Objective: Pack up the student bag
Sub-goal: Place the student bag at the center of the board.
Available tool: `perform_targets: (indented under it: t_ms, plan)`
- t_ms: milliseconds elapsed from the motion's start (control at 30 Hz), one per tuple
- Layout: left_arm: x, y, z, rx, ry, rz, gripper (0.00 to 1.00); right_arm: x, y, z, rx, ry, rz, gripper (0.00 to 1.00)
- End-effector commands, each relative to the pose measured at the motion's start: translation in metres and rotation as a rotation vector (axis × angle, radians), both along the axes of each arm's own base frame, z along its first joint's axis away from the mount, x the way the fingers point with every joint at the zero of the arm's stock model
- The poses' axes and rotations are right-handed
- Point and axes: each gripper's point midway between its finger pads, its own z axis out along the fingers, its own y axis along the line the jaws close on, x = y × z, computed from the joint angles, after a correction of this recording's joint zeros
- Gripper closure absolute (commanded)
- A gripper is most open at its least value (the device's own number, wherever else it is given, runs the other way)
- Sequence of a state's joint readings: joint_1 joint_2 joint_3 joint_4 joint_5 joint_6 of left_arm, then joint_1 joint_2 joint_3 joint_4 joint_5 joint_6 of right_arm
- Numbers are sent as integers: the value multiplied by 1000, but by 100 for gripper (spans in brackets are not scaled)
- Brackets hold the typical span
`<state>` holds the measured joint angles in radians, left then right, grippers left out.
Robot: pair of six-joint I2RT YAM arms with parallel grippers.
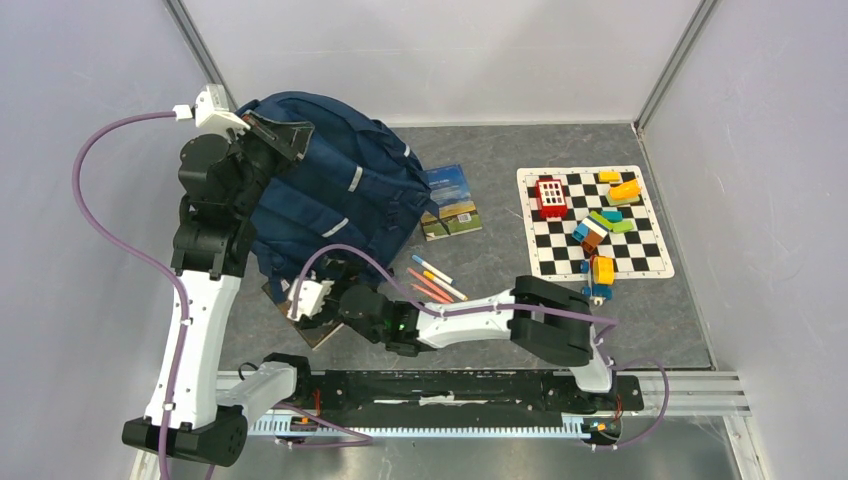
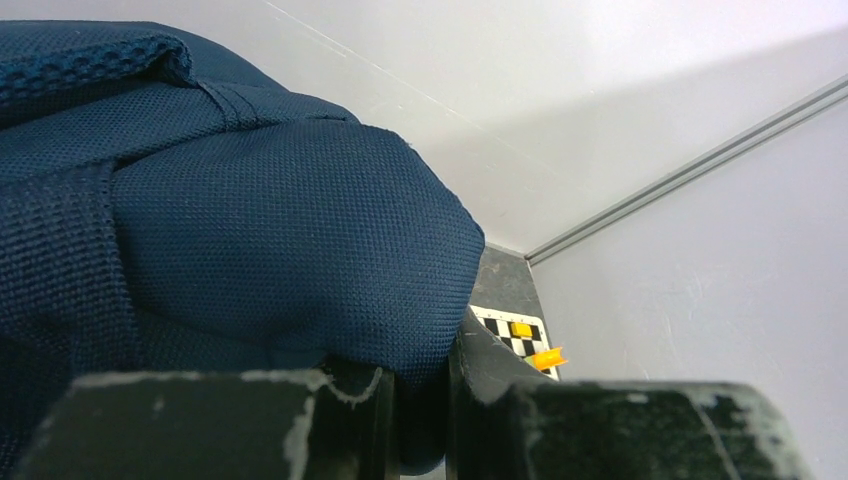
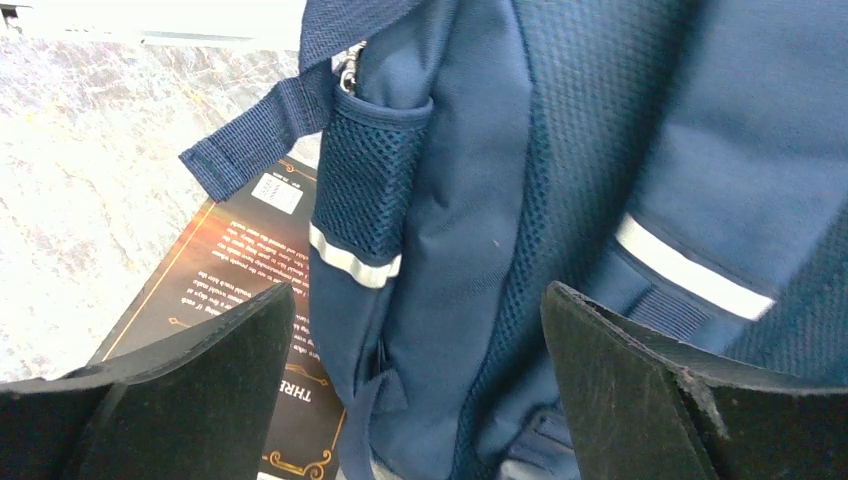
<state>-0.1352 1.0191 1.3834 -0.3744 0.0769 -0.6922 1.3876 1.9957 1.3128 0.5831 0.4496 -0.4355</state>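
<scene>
**Grey table, bag pinched at its far end**

Grey speckled table [image 1: 480,300], pale walls around it. On its left half we see the student bag [image 1: 330,190], navy and held up at one end; its long axis runs from the far-left corner toward the near edge. Our left gripper [image 1: 272,135] sits at the far end, closed down on a fold of the bag's fabric. The left wrist view shows that fold squeezed between the fingers [image 2: 230,425].

Our right gripper [image 1: 312,300] is at the opposite, near end, spread wide and holding nothing. The bag's mesh side pocket lies straight ahead of it, just beyond the fingers [image 3: 170,390]. A dark book [image 3: 225,290] lies flat, partly tucked under the bag's near edge and just ahead of the right gripper.

We judge the right arm the nearer one for the book, and for the pens [image 1: 435,280] close by its forearm. We can see no opening in the bag.
</scene>
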Motion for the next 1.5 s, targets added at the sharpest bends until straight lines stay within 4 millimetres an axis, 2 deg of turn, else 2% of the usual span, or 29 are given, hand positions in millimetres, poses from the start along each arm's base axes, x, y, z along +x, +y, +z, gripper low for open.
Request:
perform_targets:
  t_ms: [0, 100, 167, 333, 467, 500, 567, 667, 733, 833, 900, 1000, 1033, 1100, 1133, 1200, 1233, 1333, 1467]
  plan:
    - [-17, -3, 50, -84, -122, -15, 98, 1, 26, 6, -10, -58, 28, 2]
    - [-16, -3, 51, -89, -121, -14, 98, 6, 36, -6, -29, -73, 17, 2]
    - [-17, -2, 52, -94, -121, -12, 98, 17, 36, -18, -37, -84, -45, 2]
    - [-21, 2, 54, -93, -130, 6, 98, 52, 23, -29, -15, -107, -229, 2]
    - [-22, 4, 56, -85, -136, 18, 98, 73, 14, -33, 3, -103, -291, 2]
    - [-22, 4, 55, -81, -137, 18, 98, 78, 13, -33, 7, -102, -304, 5]
    - [-20, 4, 52, -72, -129, 19, 98, 85, 10, -32, 15, -98, -321, 21]
    - [-20, 6, 43, -50, -117, 27, 98, 91, 2, -28, 32, -73, -334, 66]
    - [-19, 9, 35, -21, -105, 43, 98, 90, -6, -19, 68, -49, -331, 83]
    - [-20, 15, 21, 41, -82, 68, 97, 86, -23, -5, 138, 1, -330, 100]
    - [-20, 25, 11, 84, -62, 112, 94, 83, -38, 2, 195, 49, -334, 100]
    - [-19, 32, -7, 156, -19, 138, 81, 79, -62, 8, 300, 145, -320, 100]
    - [-19, 33, -14, 181, 0, 140, 70, 78, -68, 16, 355, 182, -304, 100]
    - [-18, 34, -28, 222, 40, 130, 44, 76, -78, 20, 428, 249, -269, 100]
    - [-19, 32, -34, 236, 52, 113, 35, 75, -82, 21, 450, 272, -255, 100]
    - [-22, 20, -41, 262, 51, 35, 10, 76, -84, 24, 502, 327, -233, 100]
    - [-24, 13, -44, 272, 45, -7, 1, 78, -84, 25, 511, 344, -226, 100]
    - [-38, 7, -54, 302, 55, -68, 0, 85, -86, 23, 520, 368, -222, 100]
    - [-65, 15, -72, 328, 114, -59, 0, 92, -88, 21, 538, 403, -223, 100]
